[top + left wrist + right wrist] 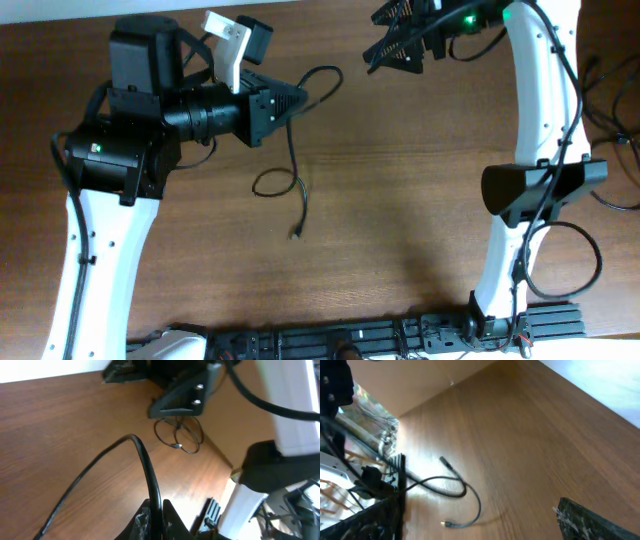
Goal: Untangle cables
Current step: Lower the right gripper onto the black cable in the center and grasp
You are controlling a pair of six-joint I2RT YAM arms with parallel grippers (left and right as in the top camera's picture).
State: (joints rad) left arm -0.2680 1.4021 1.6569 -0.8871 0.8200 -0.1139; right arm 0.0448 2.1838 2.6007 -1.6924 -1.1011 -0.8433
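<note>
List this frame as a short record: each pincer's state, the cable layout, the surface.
left pincer: shut on a thin black cable
right pincer: open, holding nothing
cable layout: runs down from the left pincer into one small loop on the table
plug: lies free on the wood
table: brown wood

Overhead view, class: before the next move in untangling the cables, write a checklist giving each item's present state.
1. Left claw shut on cable: ok.
2. Right claw open, empty: ok.
3. Held cable loop-free: not ok, one loop near its plug end.
4. Plug end on table: ok.
5. Second cable apart from held cable: ok.
6. Grip firmness: cannot tell.
</note>
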